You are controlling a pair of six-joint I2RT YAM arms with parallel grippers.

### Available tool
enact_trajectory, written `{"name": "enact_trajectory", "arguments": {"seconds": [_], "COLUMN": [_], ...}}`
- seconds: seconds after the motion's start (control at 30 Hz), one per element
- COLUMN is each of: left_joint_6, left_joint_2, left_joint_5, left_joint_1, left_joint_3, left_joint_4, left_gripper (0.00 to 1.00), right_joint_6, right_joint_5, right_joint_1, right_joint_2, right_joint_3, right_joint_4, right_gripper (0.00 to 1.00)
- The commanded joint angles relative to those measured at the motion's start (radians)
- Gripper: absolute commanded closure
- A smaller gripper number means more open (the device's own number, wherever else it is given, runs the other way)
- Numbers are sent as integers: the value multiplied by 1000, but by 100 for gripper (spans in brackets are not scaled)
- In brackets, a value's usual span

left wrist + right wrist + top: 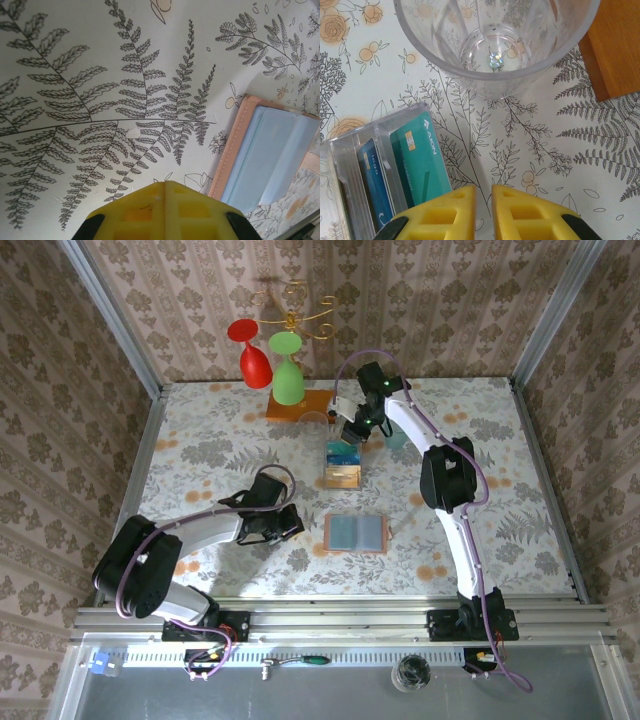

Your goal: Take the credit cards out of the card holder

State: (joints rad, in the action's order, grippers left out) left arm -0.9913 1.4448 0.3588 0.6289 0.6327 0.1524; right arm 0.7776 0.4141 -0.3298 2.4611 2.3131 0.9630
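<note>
Left of my yellow right pincer, a teal plastic card beside a darker blue card; beneath, white tablecloth with grey ferns, orange blossoms.

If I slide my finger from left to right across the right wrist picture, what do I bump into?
blue card → teal card, both standing in the clear box → clear glass → orange wooden base
</note>
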Motion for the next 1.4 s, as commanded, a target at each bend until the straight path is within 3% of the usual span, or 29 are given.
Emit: {"name": "enact_trajectory", "arguments": {"seconds": [0.0, 0.23, 0.47, 1.03, 1.37], "left_joint_6": [-12, -14, -10, -28, -20], "left_joint_2": [10, 17, 42, 114, 121], "left_joint_5": [11, 12, 28, 39, 34], "left_joint_1": [6, 14, 18, 89, 101], "left_joint_3": [-12, -13, -7, 3, 37], "left_joint_4": [-12, -34, -74, -198, -206], "left_gripper": [96, 96, 96, 96, 96], "right_joint_6": [-18, -91, -255, -948, -1184], "right_joint_5": [-10, -33, -70, 4, 2], "right_joint_1": [-9, -9, -9, -40, -123], "right_joint_2": [-75, -167, -318, -684, -821], "right_joint_3": [-30, -132, -365, -991, -1200], "right_joint_4": [-10, -101, -279, -687, -712], "right_gripper": [83, 81, 80, 81, 81]}}
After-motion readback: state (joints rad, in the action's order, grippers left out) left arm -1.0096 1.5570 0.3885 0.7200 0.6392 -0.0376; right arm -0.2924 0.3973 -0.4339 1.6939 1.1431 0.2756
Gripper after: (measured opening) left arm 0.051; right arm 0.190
